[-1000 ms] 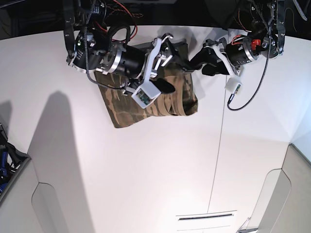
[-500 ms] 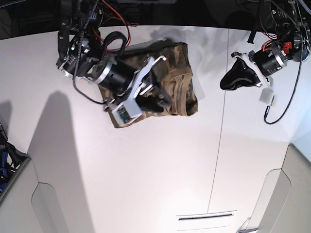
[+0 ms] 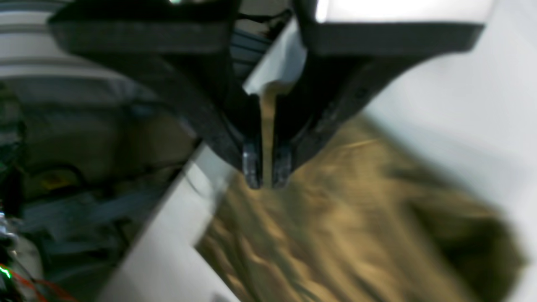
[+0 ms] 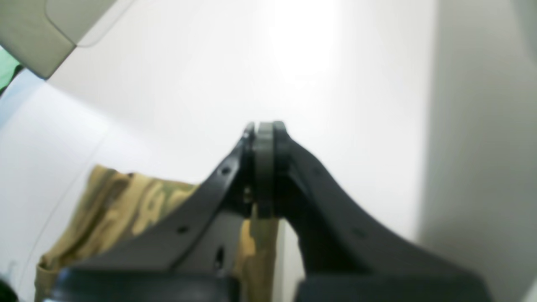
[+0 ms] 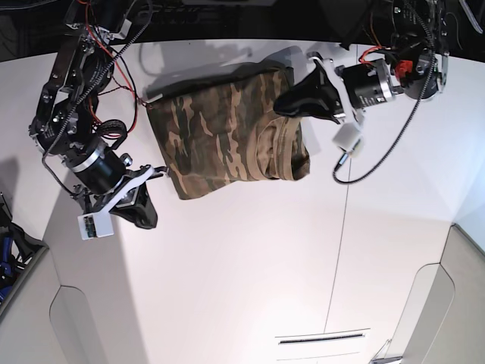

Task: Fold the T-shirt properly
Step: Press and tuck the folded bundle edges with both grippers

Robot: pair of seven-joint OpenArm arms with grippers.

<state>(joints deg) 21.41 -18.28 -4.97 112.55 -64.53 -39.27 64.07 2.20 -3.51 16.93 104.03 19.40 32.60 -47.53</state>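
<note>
Your T-shirt (image 5: 227, 133) lies folded into a rough rectangle on the white table (image 5: 250, 273), toward the far edge, between the two arms. Camouflage print faces up; along its right side in the base view the cloth is bunched into a thicker, darker roll.

Your left tool (image 5: 284, 105) sits over that bunched side, at the shirt's upper right corner in the base view. In the left wrist view the two dark fingers (image 3: 251, 165) are drawn nearly together, with only a thin slit between the tips, and the tan cloth (image 3: 344, 218) fills the picture beyond them. That view is badly blurred, so you cannot tell whether any fabric is caught in the slit; it looks clenched on nothing, with the tips well above the cloth.

Your right tool (image 5: 144, 216) is off the shirt, over bare table near the shirt's lower left corner in the base view. The right wrist view shows its fingers (image 4: 265, 167) pressed flat together with nothing between them, and a strip of the shirt (image 4: 121, 205) lying behind and to the left of them, apart from the tips.
</note>
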